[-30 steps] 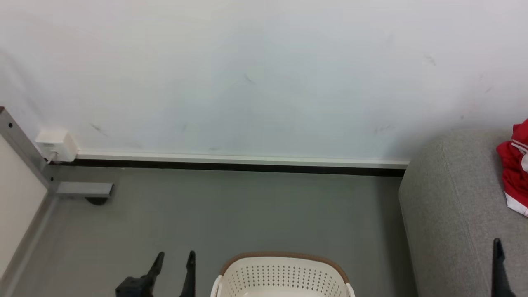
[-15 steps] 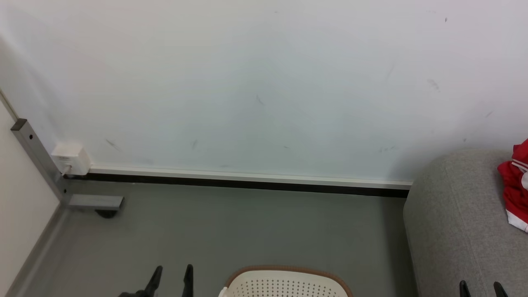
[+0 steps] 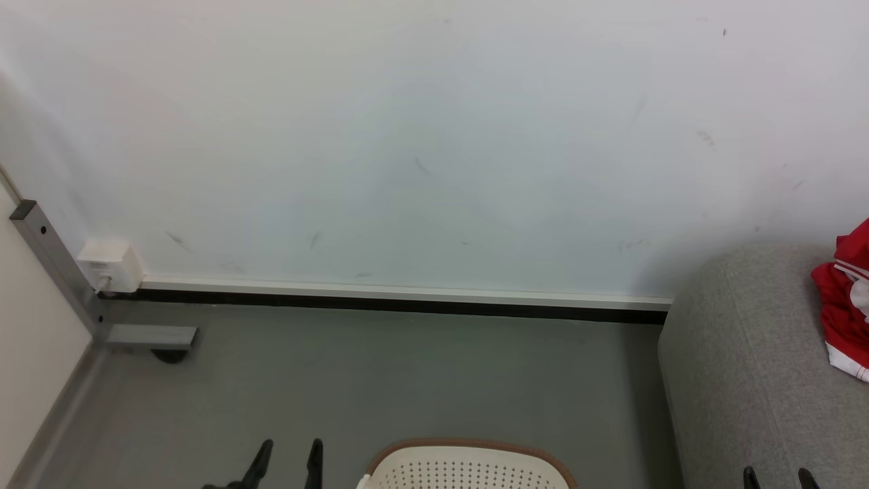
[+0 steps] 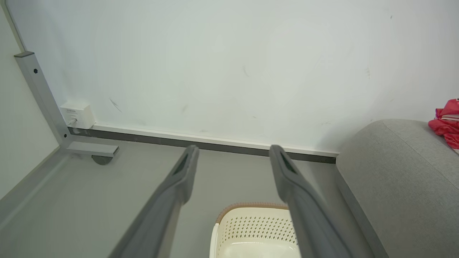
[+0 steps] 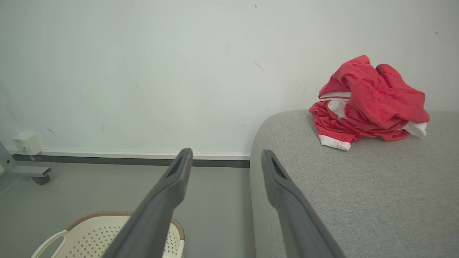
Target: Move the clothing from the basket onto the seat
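Observation:
A crumpled heap of red clothing with white trim lies on the grey seat, near the wall; its edge also shows in the head view, the clothing on the seat. The cream basket with its brown rim stands on the floor at the bottom of the head view; what I see of its inside holds no fabric. My left gripper is open, left of the basket. My right gripper is open over the seat's front, apart from the clothing.
A pale wall with a white and black skirting runs behind. A grey metal post with a foot and castor and a white wall box stand at the left. Grey floor lies between basket and wall.
The camera tilted up over the last second, so everything sits lower in the picture. My right gripper drew back toward the bottom edge, both its fingertips now showing. The left gripper stays open.

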Controlling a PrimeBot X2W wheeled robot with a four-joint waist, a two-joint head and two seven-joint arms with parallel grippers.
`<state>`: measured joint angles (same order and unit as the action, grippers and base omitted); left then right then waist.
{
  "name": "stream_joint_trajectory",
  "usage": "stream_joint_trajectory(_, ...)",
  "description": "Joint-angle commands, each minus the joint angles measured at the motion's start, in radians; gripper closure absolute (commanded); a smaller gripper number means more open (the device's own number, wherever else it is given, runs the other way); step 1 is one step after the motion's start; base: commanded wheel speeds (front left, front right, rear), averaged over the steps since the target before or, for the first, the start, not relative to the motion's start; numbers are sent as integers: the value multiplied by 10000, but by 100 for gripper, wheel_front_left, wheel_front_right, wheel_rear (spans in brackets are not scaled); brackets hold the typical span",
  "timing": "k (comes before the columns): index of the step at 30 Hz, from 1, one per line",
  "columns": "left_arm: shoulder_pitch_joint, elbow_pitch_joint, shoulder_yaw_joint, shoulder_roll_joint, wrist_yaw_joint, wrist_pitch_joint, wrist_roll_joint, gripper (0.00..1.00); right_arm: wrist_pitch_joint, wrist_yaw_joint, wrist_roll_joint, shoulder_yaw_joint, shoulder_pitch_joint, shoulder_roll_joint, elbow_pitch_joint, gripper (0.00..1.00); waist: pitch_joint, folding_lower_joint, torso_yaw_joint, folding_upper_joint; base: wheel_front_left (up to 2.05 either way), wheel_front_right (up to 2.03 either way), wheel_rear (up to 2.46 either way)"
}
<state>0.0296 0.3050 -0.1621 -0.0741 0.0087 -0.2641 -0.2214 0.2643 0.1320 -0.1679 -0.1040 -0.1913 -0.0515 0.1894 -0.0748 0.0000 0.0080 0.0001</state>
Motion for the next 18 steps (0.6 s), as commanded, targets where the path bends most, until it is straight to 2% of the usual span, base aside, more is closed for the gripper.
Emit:
stream_joint_trajectory(1, 74, 24, 108, 54, -67, -3, 142, 0, -2, -26, -14, 24, -104, 7, 16, 0, 0, 0, -8, -1, 0, 0, 0)
stream_joint_trajectory(10, 76, 59, 158, 151, -387, -3, 353, 0, -2, -26, -5, 42, -84, 8, 21, 0, 29, 0, -27, -1, 0, 0, 0)
stream_joint_trajectory(11, -2, 76, 151, 161, -407, 0, 281, 100, 0, 0, -3, 44, 2, 0, 12, 100, 30, 0, -29, -1, 0, 0, 0)
stream_joint_trajectory(14, 79, 316, 139, 224, -406, 10, 239, 100, -13, 0, -27, 46, 9, 48, 243, 100, 32, 0, -30, -1, 0, 0, 0)
stream_joint_trajectory(18, -64, 328, 345, 224, -462, 273, -541, 100, -277, -1, -826, -20, 243, 44, 328, 100, 56, 0, -32, -1, 0, 0, 0)
